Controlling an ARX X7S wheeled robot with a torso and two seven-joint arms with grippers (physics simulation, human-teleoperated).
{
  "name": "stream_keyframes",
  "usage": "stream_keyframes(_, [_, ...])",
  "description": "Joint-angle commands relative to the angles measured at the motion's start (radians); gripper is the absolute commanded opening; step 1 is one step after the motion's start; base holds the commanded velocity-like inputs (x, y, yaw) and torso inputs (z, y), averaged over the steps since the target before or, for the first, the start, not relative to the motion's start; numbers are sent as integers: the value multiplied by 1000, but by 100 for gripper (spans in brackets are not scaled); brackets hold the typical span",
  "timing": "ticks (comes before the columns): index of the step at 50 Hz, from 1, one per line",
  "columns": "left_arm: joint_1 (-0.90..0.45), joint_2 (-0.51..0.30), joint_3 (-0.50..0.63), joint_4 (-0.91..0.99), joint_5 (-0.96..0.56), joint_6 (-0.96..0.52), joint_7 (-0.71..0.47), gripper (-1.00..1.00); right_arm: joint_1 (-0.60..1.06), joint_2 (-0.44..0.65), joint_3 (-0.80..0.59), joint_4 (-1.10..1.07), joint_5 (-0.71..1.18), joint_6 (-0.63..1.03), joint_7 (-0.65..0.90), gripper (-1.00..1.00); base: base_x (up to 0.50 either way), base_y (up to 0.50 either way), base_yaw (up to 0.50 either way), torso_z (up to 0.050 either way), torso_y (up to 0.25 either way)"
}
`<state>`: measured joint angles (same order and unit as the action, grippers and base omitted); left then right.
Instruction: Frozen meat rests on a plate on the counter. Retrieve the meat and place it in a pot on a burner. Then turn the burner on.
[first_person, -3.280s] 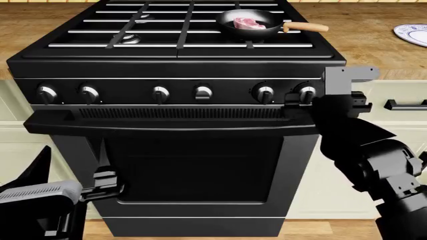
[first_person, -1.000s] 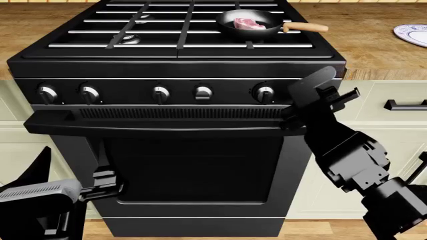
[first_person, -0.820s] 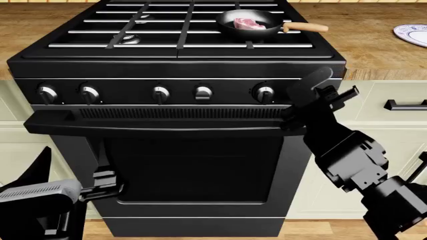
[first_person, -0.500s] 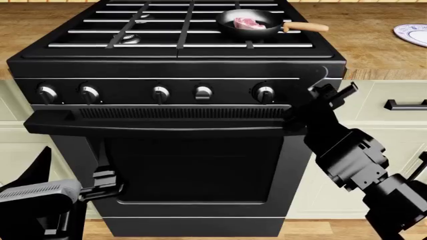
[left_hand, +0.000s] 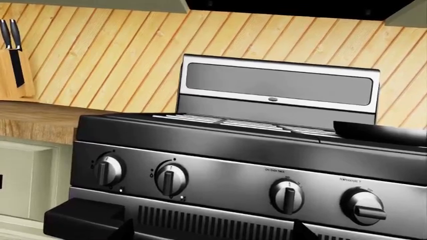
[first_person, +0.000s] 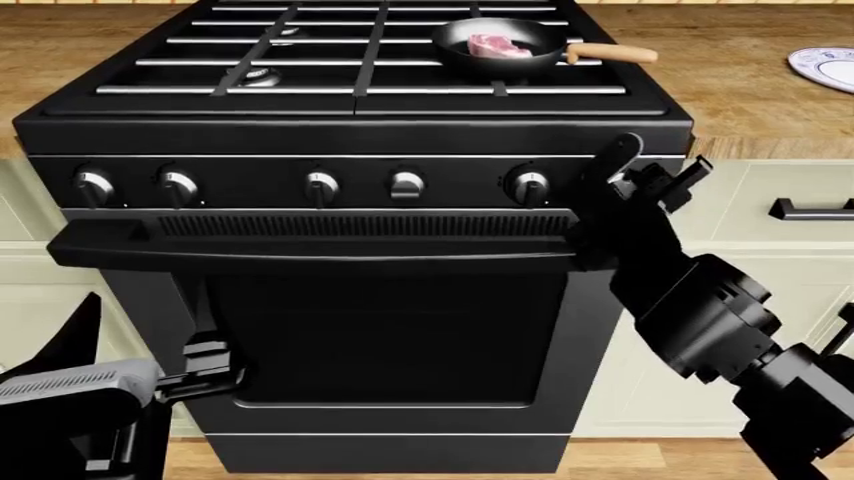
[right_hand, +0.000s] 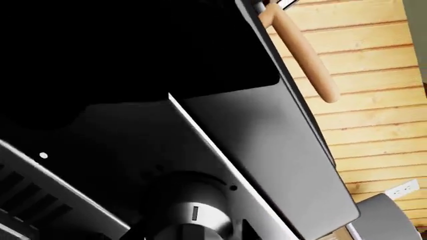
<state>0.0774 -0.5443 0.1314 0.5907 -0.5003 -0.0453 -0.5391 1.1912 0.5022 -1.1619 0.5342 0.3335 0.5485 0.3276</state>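
Observation:
The meat (first_person: 497, 45) lies in the pot (first_person: 461, 56), a black pan with a wooden handle (first_person: 611, 53), on the stove's right grate; the burner under it is hidden. The handle also shows in the right wrist view (right_hand: 300, 50). The plate (first_person: 821, 68) sits bare on the counter (first_person: 747, 100) at the far right. My right gripper (first_person: 609, 186) is tilted and shut on the rightmost front knob (right_hand: 190, 210), which it hides in the head view. My left gripper (first_person: 200, 365) is open and empty, low in front of the oven door.
Two bare burners (first_person: 260, 77) show on the stove's left side. Several other silver knobs (first_person: 406, 184) line the front panel above the oven door handle (first_person: 320, 245). A cabinet handle (first_person: 810, 209) is right of my right arm. Knives (left_hand: 13, 50) hang far left.
My right gripper has twisted from upright to tilted while closed around the rightmost knob, and in the last second shifted slightly. The left arm, meat and pot have not moved.

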Motion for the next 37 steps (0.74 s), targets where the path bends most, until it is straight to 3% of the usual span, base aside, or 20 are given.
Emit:
stream_keyframes(1, [1,-1,1,1,-1,2,-1,100,28,47,37,-122,-163,101,75,100,0,0,0,0,9])
stream_keyframes(13, [7,-7,-1,22,-4,1,-6,100,17,176,71,-583,-83,383,80,100,0,0,0,0,2])
stream_keyframes(37, [33,-33,-12,123,-1,-2,-27,100,22,255,174,-883,6,568,114,100,0,0,0,0,0])
